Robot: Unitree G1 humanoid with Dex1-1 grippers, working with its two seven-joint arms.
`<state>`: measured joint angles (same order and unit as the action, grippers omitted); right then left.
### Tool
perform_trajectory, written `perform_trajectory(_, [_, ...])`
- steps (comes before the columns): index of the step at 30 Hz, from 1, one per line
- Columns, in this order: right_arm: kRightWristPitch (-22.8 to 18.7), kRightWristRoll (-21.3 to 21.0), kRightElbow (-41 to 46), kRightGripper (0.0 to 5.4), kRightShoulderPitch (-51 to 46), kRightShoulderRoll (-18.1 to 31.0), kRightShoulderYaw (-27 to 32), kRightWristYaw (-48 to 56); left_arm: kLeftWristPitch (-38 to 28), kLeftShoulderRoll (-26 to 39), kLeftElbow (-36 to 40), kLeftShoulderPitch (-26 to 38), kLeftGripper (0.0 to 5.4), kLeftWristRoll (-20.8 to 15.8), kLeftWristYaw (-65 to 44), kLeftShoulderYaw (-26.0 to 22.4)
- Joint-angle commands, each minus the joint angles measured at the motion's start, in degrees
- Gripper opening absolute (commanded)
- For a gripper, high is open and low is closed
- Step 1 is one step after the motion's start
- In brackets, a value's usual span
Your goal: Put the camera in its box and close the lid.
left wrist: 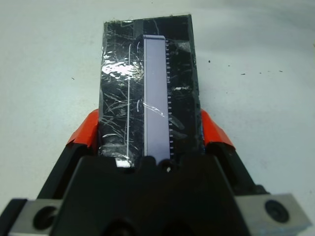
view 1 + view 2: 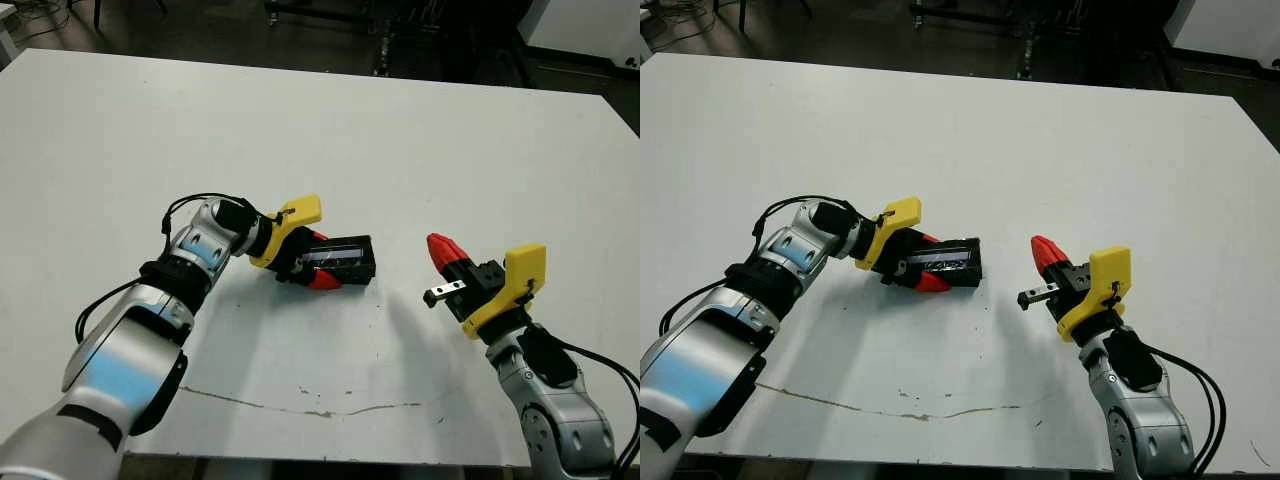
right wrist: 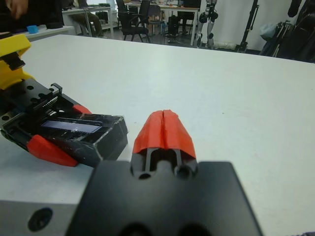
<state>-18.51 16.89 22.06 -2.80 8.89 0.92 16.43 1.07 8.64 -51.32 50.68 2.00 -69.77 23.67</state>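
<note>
The box (image 2: 350,258) lies on the white table (image 2: 400,150) just left of the middle, a black block with its glossy crinkled lid (image 1: 123,73) resting flat on top. A pale purple strip (image 1: 156,93) shows along the lid. The camera is out of view. My left gripper (image 2: 320,258) is shut on the box's near end, one red finger (image 1: 86,133) against each long side. Off to the right, my right gripper (image 2: 443,250) is shut and holds nothing. It stays a hand's width from the box's far end (image 3: 106,140), pointing toward the far side of the table.
A thin dark crack line (image 2: 320,408) runs along the table near its front edge. Chairs and equipment stands (image 3: 206,19) are in the room beyond the far edge. Bare table surface lies behind and to the right of the box.
</note>
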Motion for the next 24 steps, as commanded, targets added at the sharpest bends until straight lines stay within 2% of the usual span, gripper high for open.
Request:
perform_trajectory(1, [-0.1,0.01,-0.22,0.0,-0.59,0.66,0.62,-0.05,-3.93,-5.64,0.33,-4.2,3.63,6.71,5.71,6.04])
perform_trajectory(3, [0.15,0.1,-0.42,0.0,-0.59,0.65,0.61,0.13,-5.4,-5.14,1.08,-4.39,3.89,7.95,6.8,6.75])
perform_trajectory(7, [0.29,-0.89,-0.26,0.0,-0.76,1.04,0.31,-0.07,-3.01,-5.25,1.35,-4.81,4.39,6.86,6.77,5.7])
perform_trajectory(14, [-0.07,-1.57,0.12,0.0,-0.87,1.24,0.21,0.02,-7.73,-4.82,0.53,-5.37,5.19,7.41,7.69,6.14])
perform_trajectory(16, [-0.06,-1.53,0.12,0.0,-0.86,1.2,0.25,0.08,-6.63,-4.88,-0.06,-5.26,5.39,7.22,7.74,5.91])
perform_trajectory(19, [-0.22,-1.87,0.36,0.0,-0.85,1.35,0.15,-0.09,-8.29,-4.78,-0.71,-5.66,5.39,6.4,7.65,5.22])
perform_trajectory(22, [0.36,-2.3,0.19,0.0,-0.79,1.55,0.09,0.13,-11.14,-4.15,-0.48,-5.85,5.39,7.67,9.06,5.9])
perform_trajectory(24, [0.53,-2.34,0.1,0.0,-0.74,1.52,0.14,0.25,-9.85,-4.26,-1.1,-5.67,5.39,6.8,8.12,5.24])
